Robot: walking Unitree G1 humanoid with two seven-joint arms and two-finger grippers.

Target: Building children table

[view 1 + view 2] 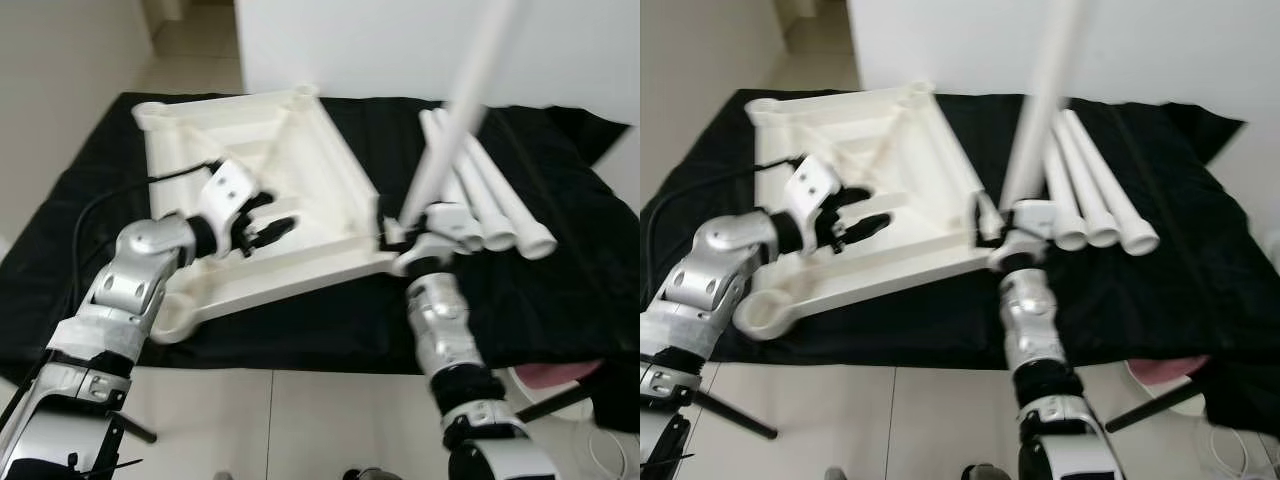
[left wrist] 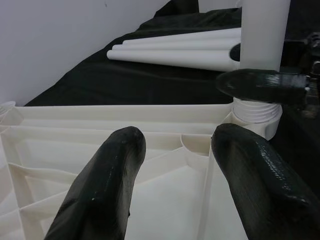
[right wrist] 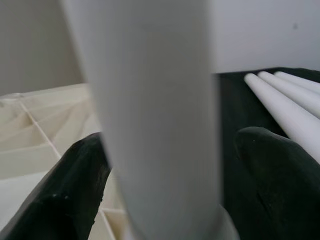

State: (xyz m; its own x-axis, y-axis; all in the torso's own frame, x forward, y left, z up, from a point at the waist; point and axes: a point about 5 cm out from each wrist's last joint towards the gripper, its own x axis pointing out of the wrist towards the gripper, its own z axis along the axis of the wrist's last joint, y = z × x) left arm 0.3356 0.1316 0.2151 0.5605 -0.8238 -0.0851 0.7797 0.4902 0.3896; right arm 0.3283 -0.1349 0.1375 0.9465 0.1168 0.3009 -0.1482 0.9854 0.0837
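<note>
A white plastic tabletop (image 1: pixel 300 140) lies upside down on a black cloth (image 1: pixel 560 290), its ribbed underside facing up. My right gripper (image 1: pixel 397 234) is open around a white table leg (image 1: pixel 452 125) that stands nearly upright, slightly tilted, with its foot at the tabletop's corner socket (image 2: pixel 254 114). In the right wrist view the leg (image 3: pixel 150 100) sits between the two black fingers (image 3: pixel 65 195). My left gripper (image 1: pixel 272 226) is open over the ribbed underside, a short way left of that corner, its fingers (image 2: pixel 105 190) holding nothing. Three more white legs (image 1: pixel 500 205) lie side by side on the cloth to the right.
A white wall (image 1: pixel 400 40) stands just behind the cloth. Pale floor tiles (image 1: pixel 300 420) run along the cloth's near edge. A pink object (image 1: pixel 560 378) and a black rod (image 1: pixel 555 403) are at the lower right. A black cable (image 1: pixel 110 200) trails from my left arm.
</note>
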